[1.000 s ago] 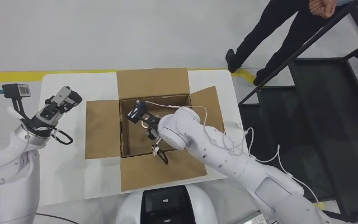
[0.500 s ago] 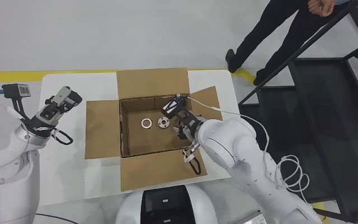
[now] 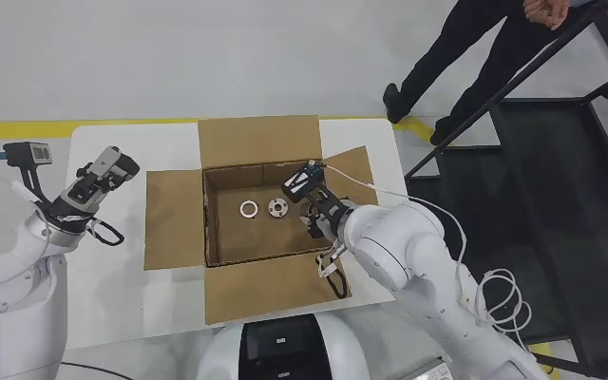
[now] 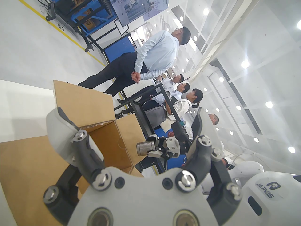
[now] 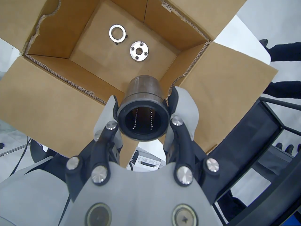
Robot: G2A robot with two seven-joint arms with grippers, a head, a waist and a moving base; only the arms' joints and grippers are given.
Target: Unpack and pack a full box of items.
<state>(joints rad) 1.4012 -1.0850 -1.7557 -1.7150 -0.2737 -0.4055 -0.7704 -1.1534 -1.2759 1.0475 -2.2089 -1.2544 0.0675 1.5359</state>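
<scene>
1. right gripper (image 5: 144,101) clamps a steel sleeve (image 5: 143,88) above the box (image 3: 261,141), at its 3 o'clock wall.
2. ring (image 3: 249,208) and flange (image 3: 276,206) lie on the box floor.
3. left gripper (image 4: 128,118), jaws wide, sits at 9 o'clock of the box.

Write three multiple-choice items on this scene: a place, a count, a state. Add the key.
1. Where is the metal cylinder?
A. Between the fingers of the right gripper, above the box.
B. On the box floor.
C. On the table.

2. How many metal parts lie on the box floor?
A. One.
B. Two.
C. Four.

3. How are the fingers of the left gripper?
A. Open, empty.
B. Shut on a box flap.
C. Shut on the cylinder.

Key: 1 A, the fingers clamp its sides; 2 B, a ring and a holed disc; 3 A, nothing sits between them.
</scene>
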